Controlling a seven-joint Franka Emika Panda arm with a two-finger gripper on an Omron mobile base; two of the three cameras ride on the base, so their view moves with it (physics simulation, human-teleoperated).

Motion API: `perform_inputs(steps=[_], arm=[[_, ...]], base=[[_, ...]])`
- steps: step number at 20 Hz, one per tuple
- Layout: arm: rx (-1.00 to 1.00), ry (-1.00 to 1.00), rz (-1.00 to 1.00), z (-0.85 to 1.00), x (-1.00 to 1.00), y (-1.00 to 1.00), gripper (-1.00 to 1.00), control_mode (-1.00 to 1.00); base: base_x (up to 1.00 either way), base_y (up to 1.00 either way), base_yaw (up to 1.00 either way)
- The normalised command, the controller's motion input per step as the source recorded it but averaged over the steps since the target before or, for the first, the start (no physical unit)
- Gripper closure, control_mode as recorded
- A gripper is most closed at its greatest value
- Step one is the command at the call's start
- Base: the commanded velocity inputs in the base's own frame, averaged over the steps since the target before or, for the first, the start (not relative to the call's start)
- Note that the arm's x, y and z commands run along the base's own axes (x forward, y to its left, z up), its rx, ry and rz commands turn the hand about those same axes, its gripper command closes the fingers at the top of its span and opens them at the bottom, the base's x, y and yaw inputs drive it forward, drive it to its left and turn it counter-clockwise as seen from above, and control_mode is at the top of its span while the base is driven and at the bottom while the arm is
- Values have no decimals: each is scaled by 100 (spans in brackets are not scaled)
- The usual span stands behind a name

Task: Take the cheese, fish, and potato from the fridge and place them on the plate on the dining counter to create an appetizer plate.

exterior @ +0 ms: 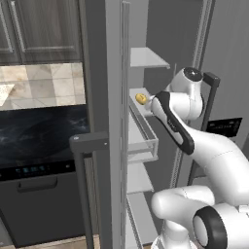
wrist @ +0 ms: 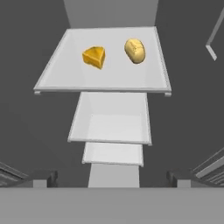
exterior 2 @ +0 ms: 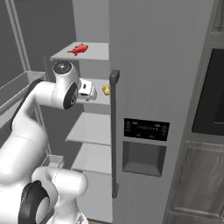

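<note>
The tall grey fridge (exterior 2: 153, 65) stands open in a dark-cupboard kitchen, its pale grey shelves (wrist: 105, 74) stacked one below another. In the hand view, the small yellow-orange cheese wedge (wrist: 94, 57) lies at about eleven o'clock on the nearest shelf and the smooth oval yellowish-brown potato (wrist: 135, 50) at about one o'clock, the two near each other but apart. The small bright red fish with spiky fins (exterior 2: 78, 49) rests on the shelf above, seen in the right base view at eleven o'clock. The white arm bends up from its base and reaches forward into the fridge at the middle shelf's height, hand level, with the gripper (wrist: 112, 177) short of the shelf edge and its jaws spread wide, holding nothing. The step in hand looks to be the approach to a first item. To do it well, I would centre one item between the fingertips (wrist: 43, 177), tilt down over it, and keep clear of the shelf above and the neighbouring item before closing.
</note>
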Motion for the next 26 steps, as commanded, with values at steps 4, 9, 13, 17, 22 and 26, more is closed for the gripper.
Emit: perform_inputs(steps=[4, 9, 13, 17, 22, 26], arm=[[0, 0, -2, -16, 43, 0, -100, -100], [0, 0, -4, -25, 32, 0, -100, -100], [-1, 0, -11, -24, 26, 0, -100, -100], [0, 0, -13, -23, 24, 0, -100, -100], [0, 0, -12, -20, 24, 0, -100, -100], [0, 0, -10, -12, 30, 0, -100, -100]], base=[[0, 0, 0], [0, 0, 0], [0, 0, 0], [0, 0, 0], [0, 0, 0], [0, 0, 0]])
